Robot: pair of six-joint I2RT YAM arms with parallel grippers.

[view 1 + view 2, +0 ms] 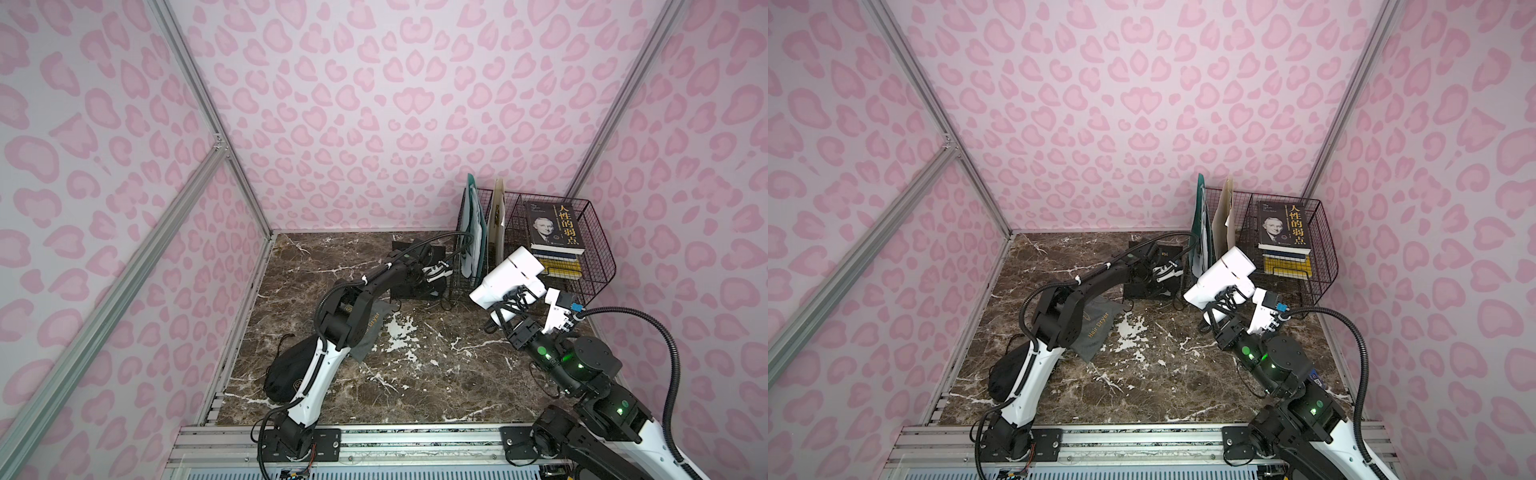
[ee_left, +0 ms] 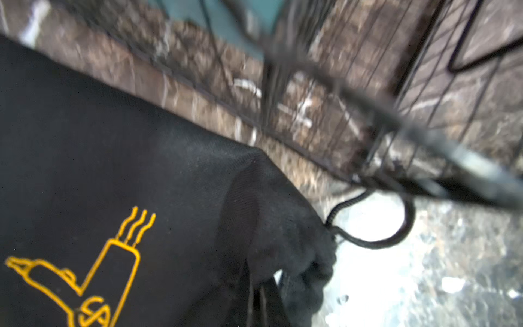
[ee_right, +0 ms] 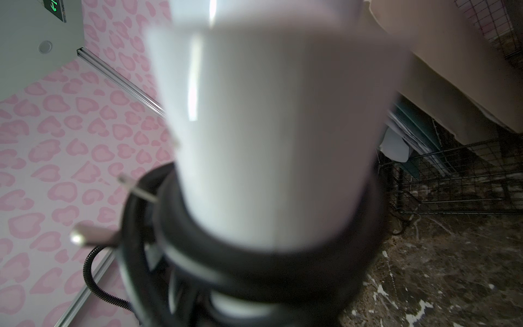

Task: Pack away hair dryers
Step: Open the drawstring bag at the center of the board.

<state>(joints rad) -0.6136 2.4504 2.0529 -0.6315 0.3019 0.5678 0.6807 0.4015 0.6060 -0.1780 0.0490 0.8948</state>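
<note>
My right gripper is shut on the handle of a white hair dryer and holds it above the marble table, barrel up and tilted. A black cord is wound round that handle; the white barrel fills the right wrist view and hides the jaws. My left gripper is shut on the gathered mouth edge of a flat black pouch with a yellow dryer print. The pouch's drawstring loops onto the table. No other hair dryers show.
A black wire rack with upright folders stands at the back right, next to a wire basket of books. A grey "Hair Dryer" pouch lies under the left arm. A bulging black bag sits near the left edge.
</note>
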